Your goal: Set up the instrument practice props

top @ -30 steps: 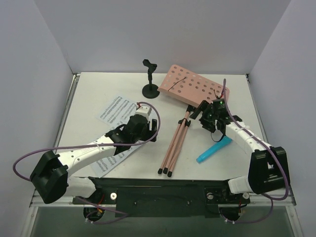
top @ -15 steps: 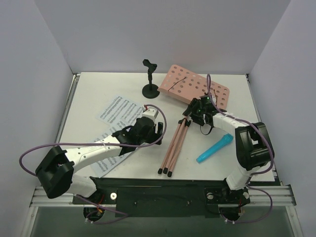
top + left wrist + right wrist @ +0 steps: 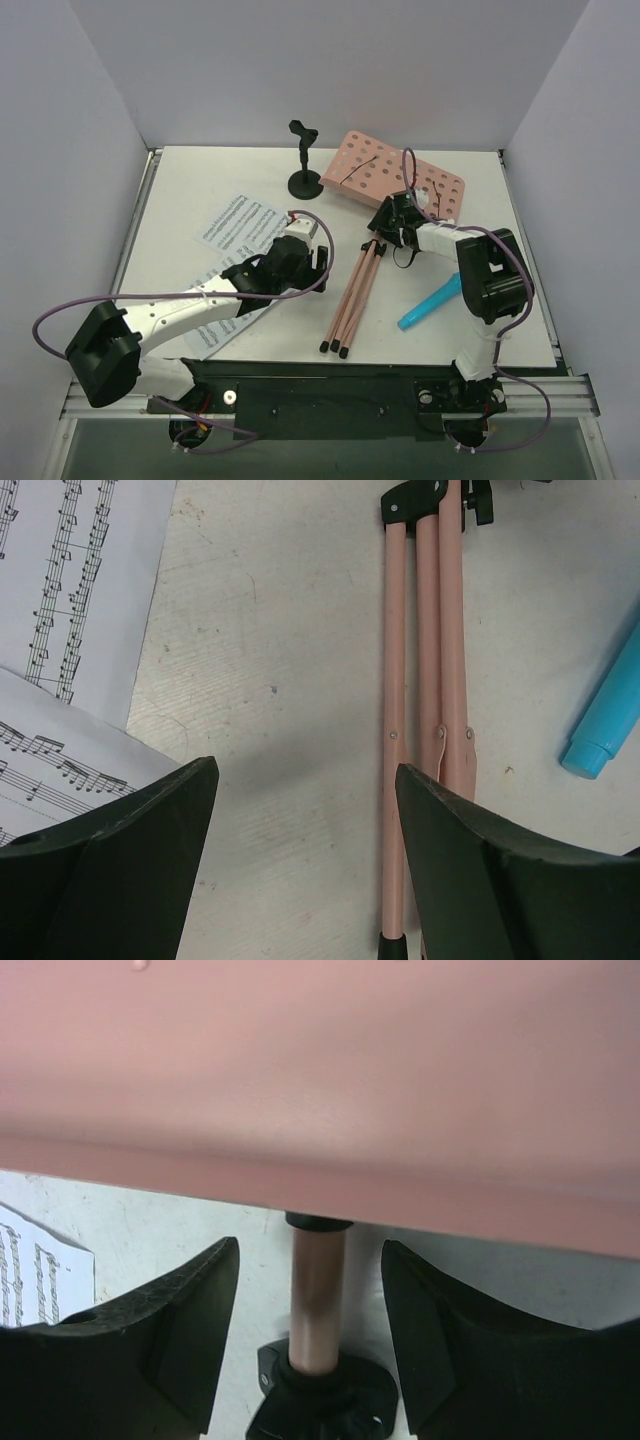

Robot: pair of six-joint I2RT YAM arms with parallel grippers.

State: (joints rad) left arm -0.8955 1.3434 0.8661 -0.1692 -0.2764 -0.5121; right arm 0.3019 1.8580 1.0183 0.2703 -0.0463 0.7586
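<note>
The pink music stand lies flat on the table, its hole-punched desk (image 3: 400, 180) at the back right and its folded legs (image 3: 352, 295) pointing to the front. Two white sheets of printed music (image 3: 235, 228) lie at the left. My right gripper (image 3: 390, 222) is open, its jaws on either side of the stand's pink post (image 3: 318, 1300) just below the desk (image 3: 320, 1090), not touching it. My left gripper (image 3: 318, 262) is open and empty, well above bare table between the sheets (image 3: 70, 610) and the legs (image 3: 425, 680).
A black microphone stand (image 3: 303, 165) stands upright at the back, left of the desk. A light blue tube (image 3: 432, 302) lies right of the legs; it also shows in the left wrist view (image 3: 610, 720). Grey walls close in the table.
My right gripper has moved left, back and down to the stand's post. My left gripper has barely moved.
</note>
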